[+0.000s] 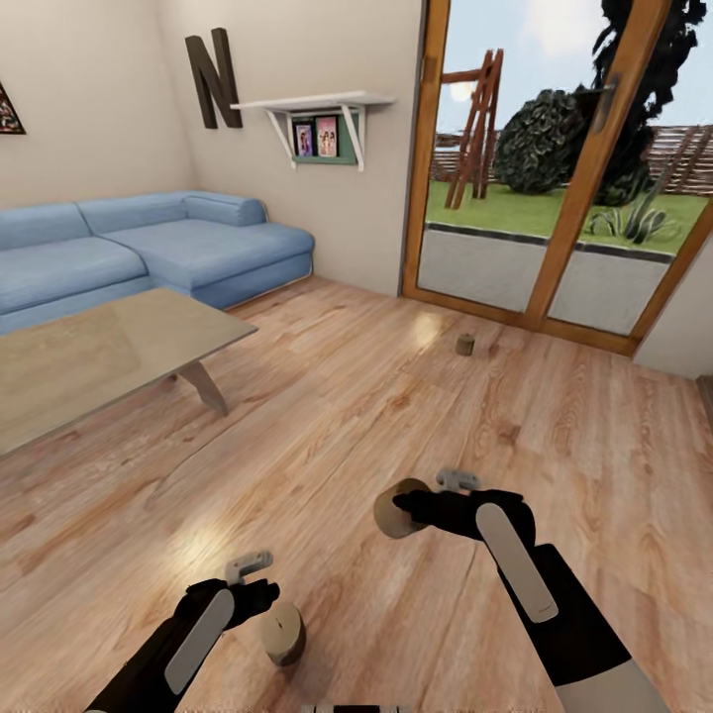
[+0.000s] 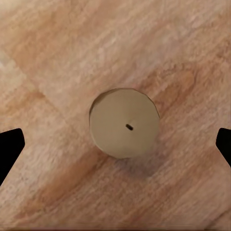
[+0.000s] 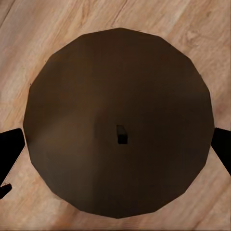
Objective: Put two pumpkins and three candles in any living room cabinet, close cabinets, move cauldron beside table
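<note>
While the right gripper point(image 1: 408, 513) at lower centre clamps one candle point(image 1: 393, 517) by its sides, the left gripper point(image 1: 265, 592) hangs wide open over a second point(image 1: 282, 635) on the floor point(image 1: 396, 396). Third candle point(image 1: 464, 344) stands upper right near the door point(image 1: 555, 198). Judged light, stiff and smooth; grip mid-height across the round wall.

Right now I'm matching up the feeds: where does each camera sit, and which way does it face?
Head view: on the head, looking forward and down over the floor; both arms, left gripper, right gripper.
Left wrist view: above a standing candle, facing down; fingertips at the edges.
Right wrist view: close on the held candle; fingertips flank it.
Shared: both candles also appear in the head view.
</note>
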`<state>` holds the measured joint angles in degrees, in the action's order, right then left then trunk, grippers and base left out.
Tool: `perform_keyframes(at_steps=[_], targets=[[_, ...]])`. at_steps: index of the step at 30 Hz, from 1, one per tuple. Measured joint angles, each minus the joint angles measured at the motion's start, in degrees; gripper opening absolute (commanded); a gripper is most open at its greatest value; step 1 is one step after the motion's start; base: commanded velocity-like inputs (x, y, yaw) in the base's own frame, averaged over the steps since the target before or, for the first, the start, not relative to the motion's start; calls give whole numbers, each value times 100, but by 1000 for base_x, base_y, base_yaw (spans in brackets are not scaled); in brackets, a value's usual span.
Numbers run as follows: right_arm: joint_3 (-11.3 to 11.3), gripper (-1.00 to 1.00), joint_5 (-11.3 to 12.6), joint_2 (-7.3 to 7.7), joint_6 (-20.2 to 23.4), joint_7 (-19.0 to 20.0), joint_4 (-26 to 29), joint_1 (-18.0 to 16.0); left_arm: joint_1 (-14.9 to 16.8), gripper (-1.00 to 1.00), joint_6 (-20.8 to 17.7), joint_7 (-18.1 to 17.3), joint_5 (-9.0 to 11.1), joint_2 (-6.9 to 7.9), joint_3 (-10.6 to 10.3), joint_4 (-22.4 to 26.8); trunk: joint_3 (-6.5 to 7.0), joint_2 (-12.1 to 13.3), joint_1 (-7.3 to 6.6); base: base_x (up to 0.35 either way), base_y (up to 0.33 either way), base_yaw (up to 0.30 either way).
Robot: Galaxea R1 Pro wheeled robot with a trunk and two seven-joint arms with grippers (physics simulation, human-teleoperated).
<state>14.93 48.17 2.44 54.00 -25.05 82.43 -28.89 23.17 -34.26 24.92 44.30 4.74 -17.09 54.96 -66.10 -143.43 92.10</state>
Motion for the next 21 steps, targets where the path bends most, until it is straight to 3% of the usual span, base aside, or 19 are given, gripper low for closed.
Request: perform_keyframes(at_steps=[3,7,9,21], targets=[[0,-100,56,9,17,77,73,6,0,100,0,0,-4,-43,-5,-2,-66,-4,8,0,0,0],[-8,-100,297,42,16,594,130,25,0,100,4,0,-11,-159,-31,-3,-155,-10,18,0,0,0],[-14,-100,238,44,32,710,106,27,0,100,7,0,-22,-195,-41,-3,-200,-12,23,0,0,0],[-36,-100,285,42,40,801,79,29,1,100,1,0,-60,-213,-61,-3,-463,-28,54,0,0,-33]])
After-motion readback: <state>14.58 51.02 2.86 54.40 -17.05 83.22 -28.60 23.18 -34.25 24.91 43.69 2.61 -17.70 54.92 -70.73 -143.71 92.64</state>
